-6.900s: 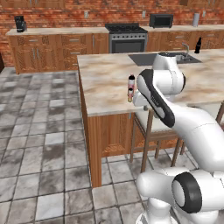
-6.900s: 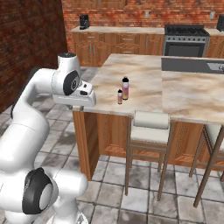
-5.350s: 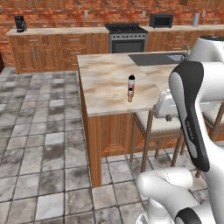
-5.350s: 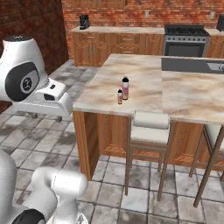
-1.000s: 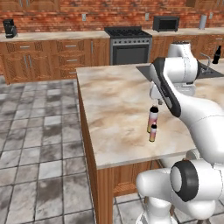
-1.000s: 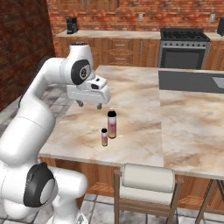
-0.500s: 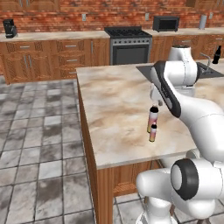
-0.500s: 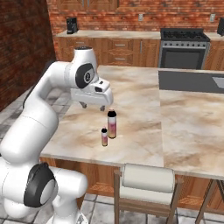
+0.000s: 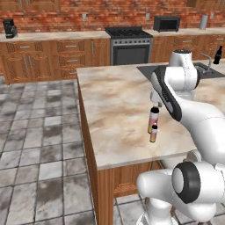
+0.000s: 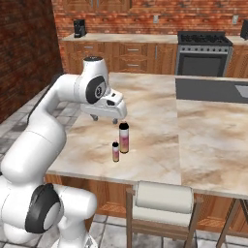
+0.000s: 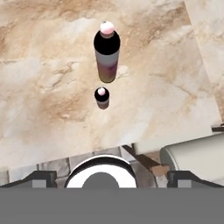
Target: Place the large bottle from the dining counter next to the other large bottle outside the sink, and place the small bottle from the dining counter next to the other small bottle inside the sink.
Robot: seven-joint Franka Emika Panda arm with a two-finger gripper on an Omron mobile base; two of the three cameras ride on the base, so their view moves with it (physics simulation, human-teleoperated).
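Hovering above the stone top with nothing between its fingers, the gripper (image 10: 103,117) stood with its jaws spread wide, two small dark tips hanging below a smooth white hand. Just beside it and a little lower stood the large bottle (image 10: 124,137), an upright cylinder with a dark cap and a pale pink body fading to yellow-orange at the foot; from above, its cap showed as a small pale disc ringed by a dark shoulder (image 11: 106,51). Near its base, on the side toward the counter's edge, the small bottle (image 10: 115,151) stood upright too, the same colours on a stubbier form, apart from its taller twin. Both rested on the dining counter (image 10: 160,126), a long slab of beige-brown marbled stone, matt and veined, carried on a wooden base. At the counter's far end the sink (image 9: 203,70) lay as a grey rectangular recess in a dark surround, with a curved silver tap, and the other large bottle (image 9: 217,55), slim, glossy and black, stood beyond it. A padded stool (image 10: 162,203) with a wooden frame was tucked under the near edge, and a steel stove (image 10: 204,53) sat against the brick back wall.
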